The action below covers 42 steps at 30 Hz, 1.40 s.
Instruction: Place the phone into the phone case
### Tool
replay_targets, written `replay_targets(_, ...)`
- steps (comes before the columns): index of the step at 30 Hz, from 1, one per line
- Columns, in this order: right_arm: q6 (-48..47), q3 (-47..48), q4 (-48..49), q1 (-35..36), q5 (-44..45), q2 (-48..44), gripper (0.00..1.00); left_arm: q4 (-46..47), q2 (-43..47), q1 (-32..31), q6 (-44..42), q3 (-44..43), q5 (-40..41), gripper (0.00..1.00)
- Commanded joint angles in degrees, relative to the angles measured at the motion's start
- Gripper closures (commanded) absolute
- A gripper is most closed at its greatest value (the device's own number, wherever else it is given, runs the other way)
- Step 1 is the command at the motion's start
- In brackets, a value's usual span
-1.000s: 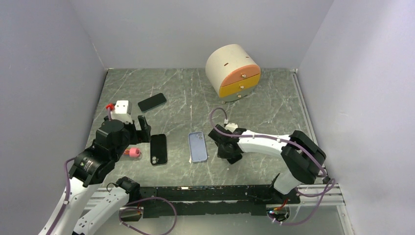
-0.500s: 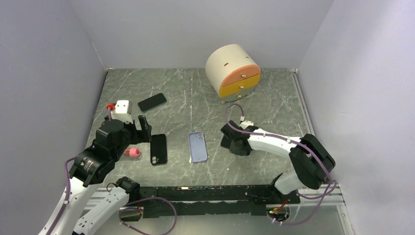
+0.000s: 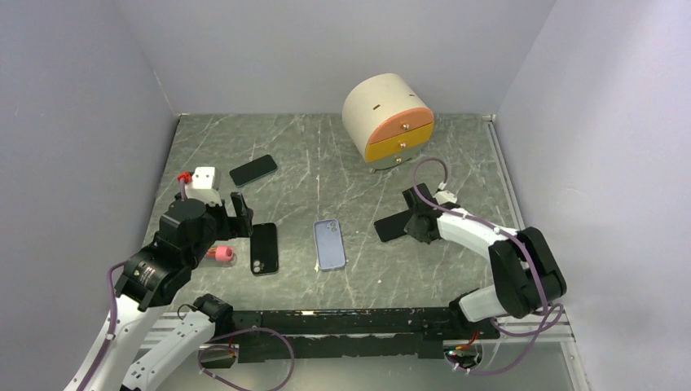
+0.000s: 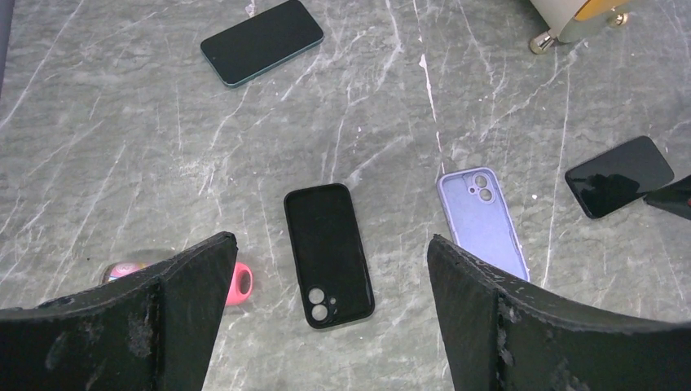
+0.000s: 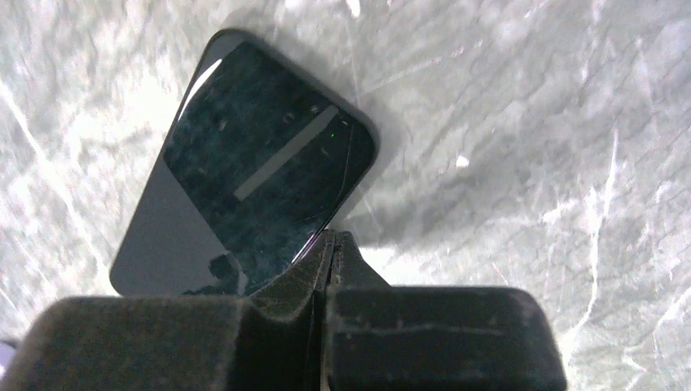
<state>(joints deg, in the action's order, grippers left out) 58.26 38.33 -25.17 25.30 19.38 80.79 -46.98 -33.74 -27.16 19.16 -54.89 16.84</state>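
1. While my right gripper [image 5: 327,244] is shut with its fingertips against one edge of the black phone [image 5: 244,187], that phone sits screen-up on the marble table [image 3: 326,155], right of centre, casting a shadow beside it.
2. From the wrist view I can tell that the phone's far end touches the table.
3. Seen from the top view, the phone is well apart from both cases, with the right arm stretched out low toward the middle.
4. Left gripper [image 4: 326,244] is spread wide, holding nothing, hovering above the black phone case [image 4: 328,252].
5. Black phone case lies flat, hollow side up, camera cutout at the near end.
6. Lilac phone case [image 4: 481,224] lies flat just right of it, apart from it, with its camera cutout at the far end, between the black case and the phone by my right gripper.
7. Second phone [image 4: 261,41] lies screen-up at far left, untouched.
8. Pink item [image 4: 239,283] sits near the black case's left side, partly hidden by my left finger.
9. Round drawer unit [image 3: 387,118] stands at the back, and the white block [image 3: 204,176] at the left is part of my left arm.
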Motion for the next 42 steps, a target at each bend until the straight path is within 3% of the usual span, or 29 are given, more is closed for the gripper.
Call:
replay_targets(1, 1.92, 1.44, -1.18, -2.86, 0.93, 3.72, 1.00, 1.90, 0.62, -0.17, 0.04, -0.75, -0.25, 0.09)
replay_targets(7, 12.89, 9.58, -12.95, -3.14, 2.93, 1.93, 1.00, 2.06, 1.57, -0.13, 0.22, -0.48, 0.00, 0.08)
replay_targets(8, 14.19, 10.98, -14.63, -3.22, 2.58, 1.91, 0.96, 2.13, 1.57, -0.15, 0.11, -0.50, -0.09, 0.08)
replay_targets(17, 23.10, 16.53, -19.21, -3.41, -1.04, 2.80, 0.34, 2.06, 1.31, -0.15, -0.26, -0.70, -0.52, 0.08)
replay_targets(22, 25.12, 21.39, -22.38, -3.39, -0.95, 7.17, 0.13, 2.16, 2.00, -0.13, -0.30, -0.48, -0.40, 0.08)
replay_targets(28, 28.61, 22.96, -22.05, -3.41, -2.97, 10.60, 0.05, 1.95, 2.27, -0.14, -0.44, -0.59, -0.21, 0.07)
replay_targets(42, 30.93, 24.89, -19.83, -2.29, -4.68, 17.00, 0.07, 2.07, 3.01, -0.13, -0.57, -0.48, -0.33, 0.07)
